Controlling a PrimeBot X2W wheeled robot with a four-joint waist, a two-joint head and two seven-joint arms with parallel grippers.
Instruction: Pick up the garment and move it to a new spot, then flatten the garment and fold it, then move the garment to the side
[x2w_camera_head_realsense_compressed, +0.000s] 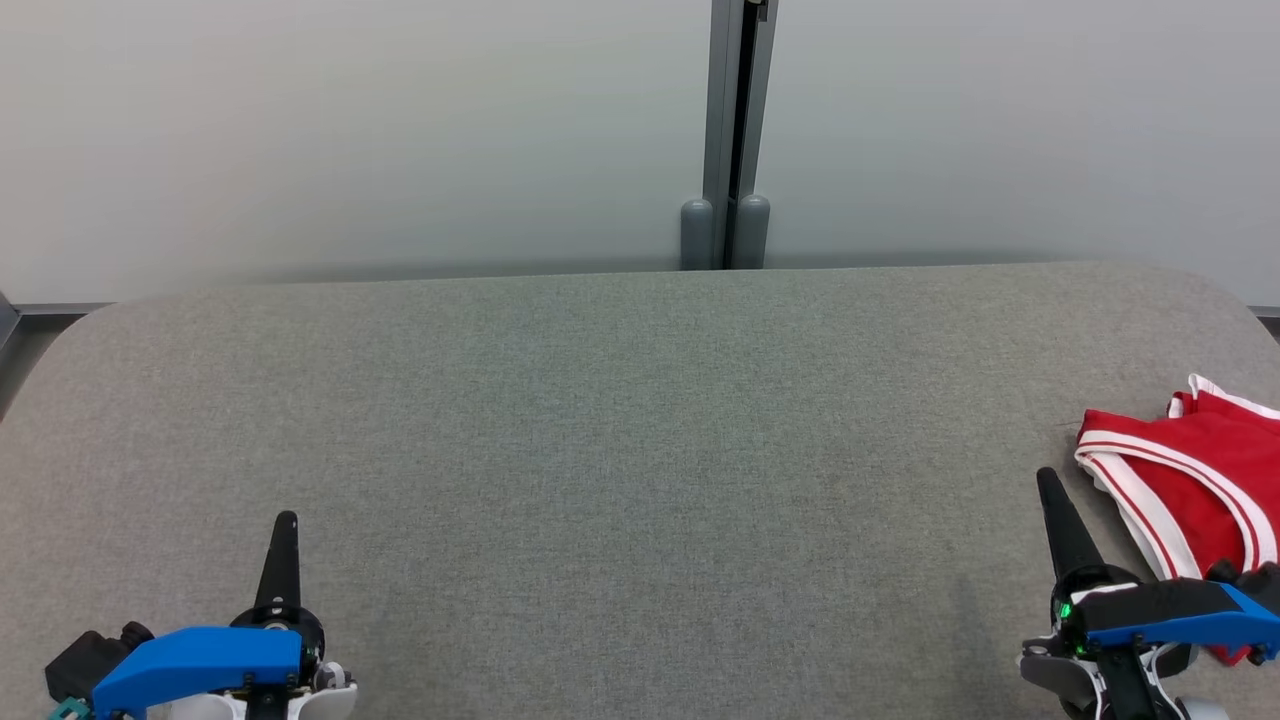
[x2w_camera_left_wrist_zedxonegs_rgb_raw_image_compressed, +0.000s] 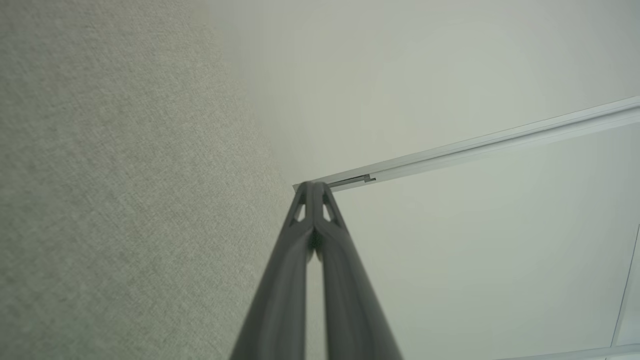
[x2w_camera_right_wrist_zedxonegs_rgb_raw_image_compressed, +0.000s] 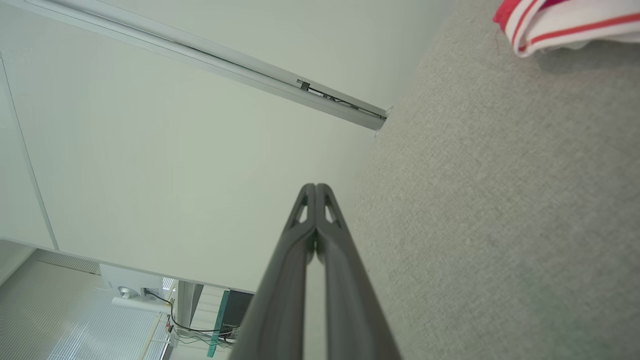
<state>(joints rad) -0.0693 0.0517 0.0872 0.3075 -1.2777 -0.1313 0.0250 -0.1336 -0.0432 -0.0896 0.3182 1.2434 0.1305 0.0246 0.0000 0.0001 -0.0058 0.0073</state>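
The garment (x2w_camera_head_realsense_compressed: 1195, 470) lies compact at the table's (x2w_camera_head_realsense_compressed: 640, 450) right edge, beside the right gripper (x2w_camera_head_realsense_compressed: 1047, 482). It and the left gripper (x2w_camera_head_realsense_compressed: 286, 522) are clenched, empty. Judgement: either unstarted or finished; cannot tell.

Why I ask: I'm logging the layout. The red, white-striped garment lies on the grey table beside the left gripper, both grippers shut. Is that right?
One thing is wrong: the garment lies beside the right gripper, not the left gripper, as the head view shows. It is on the grey table, and both grippers are shut.
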